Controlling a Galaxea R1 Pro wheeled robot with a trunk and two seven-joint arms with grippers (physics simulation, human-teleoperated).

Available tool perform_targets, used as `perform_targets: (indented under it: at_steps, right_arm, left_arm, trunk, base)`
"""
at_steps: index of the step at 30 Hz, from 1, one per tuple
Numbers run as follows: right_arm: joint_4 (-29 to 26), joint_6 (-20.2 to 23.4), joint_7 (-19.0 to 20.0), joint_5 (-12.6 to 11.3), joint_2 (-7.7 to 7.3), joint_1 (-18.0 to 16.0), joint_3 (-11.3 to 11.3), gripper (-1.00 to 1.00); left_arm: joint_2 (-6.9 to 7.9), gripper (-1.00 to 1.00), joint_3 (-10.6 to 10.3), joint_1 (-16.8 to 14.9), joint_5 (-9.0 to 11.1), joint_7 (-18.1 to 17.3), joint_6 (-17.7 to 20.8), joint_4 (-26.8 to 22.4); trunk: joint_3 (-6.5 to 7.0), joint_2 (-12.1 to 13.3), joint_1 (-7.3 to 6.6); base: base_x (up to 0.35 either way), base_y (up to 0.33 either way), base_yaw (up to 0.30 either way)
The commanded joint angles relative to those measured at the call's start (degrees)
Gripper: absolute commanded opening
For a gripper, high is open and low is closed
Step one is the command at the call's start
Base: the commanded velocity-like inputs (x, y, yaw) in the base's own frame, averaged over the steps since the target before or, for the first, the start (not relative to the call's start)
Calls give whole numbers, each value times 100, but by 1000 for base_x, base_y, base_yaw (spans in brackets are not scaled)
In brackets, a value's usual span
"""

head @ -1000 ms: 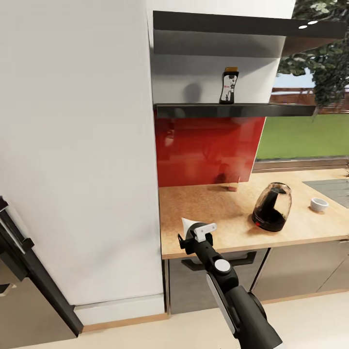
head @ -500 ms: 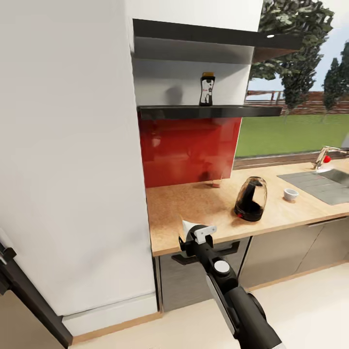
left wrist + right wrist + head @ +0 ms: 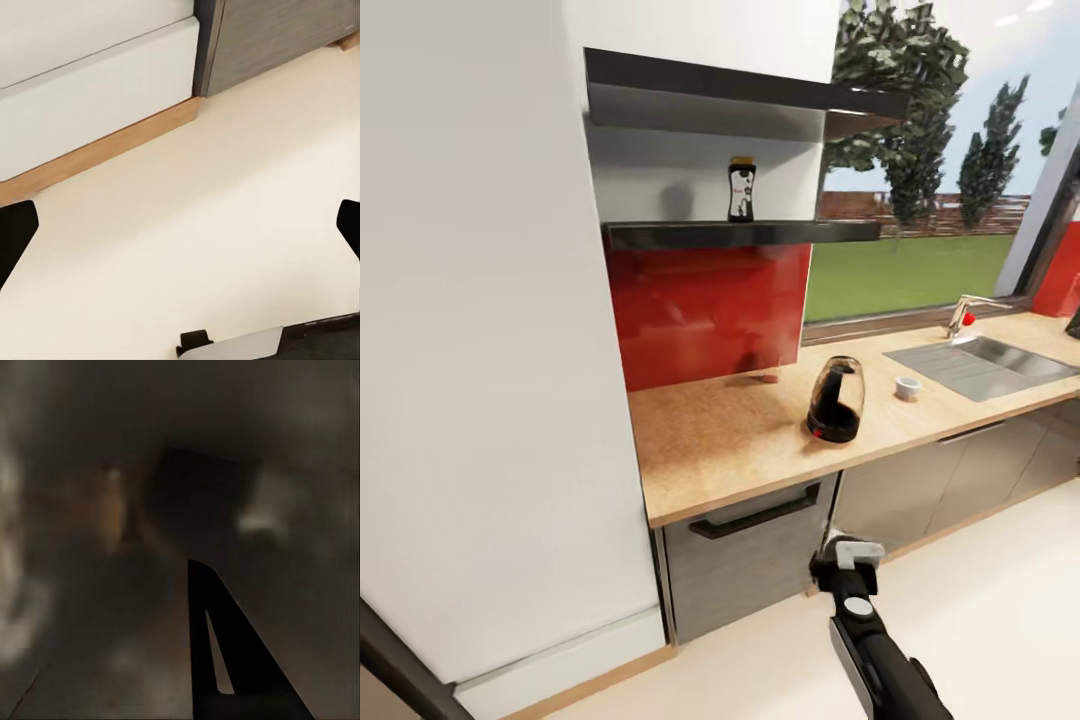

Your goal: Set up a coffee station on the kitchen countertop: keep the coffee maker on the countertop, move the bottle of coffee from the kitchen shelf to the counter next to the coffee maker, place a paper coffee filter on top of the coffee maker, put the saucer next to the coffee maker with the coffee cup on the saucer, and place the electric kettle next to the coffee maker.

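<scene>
We couldn't tell either arm's finger state, with the right gripper (image 3: 847, 553) low at bottom centre, the bottle of coffee (image 3: 741, 189) on the shelf (image 3: 660, 234) upper-centre and the electric kettle (image 3: 835, 400) mid-frame on the bench (image 3: 710, 440); reaching high risked toppling the bottle.

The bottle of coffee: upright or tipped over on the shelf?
Upright. The bottle of coffee stands on its base on the kitchen shelf, cap at the top, label facing out.
</scene>
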Motion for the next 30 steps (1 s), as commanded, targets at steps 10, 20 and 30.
perform_targets:
  at_steps: [10, 20, 30]
  right_arm:
    - [2783, -1289, 82, 44, -434, -8, -408, -100]
    - [4102, -2312, 1647, 32, -881, -8, -422, -100]
    - [4110, -2319, 1689, 14, -864, -8, -434, -100]
  left_arm:
    - [32, 100, 41, 3, -60, -20, -34, 30]
    - [37, 100, 39, 12, -71, -13, -25, 327]
    - [15, 100, 30, 6, -90, -11, -31, 360]
  trunk:
    - [23, -13, 4]
    - [66, -13, 4]
    - [71, -13, 4]
  base:
    - [0, 0, -257]
    - [0, 0, -258]
    - [240, -112, -294]
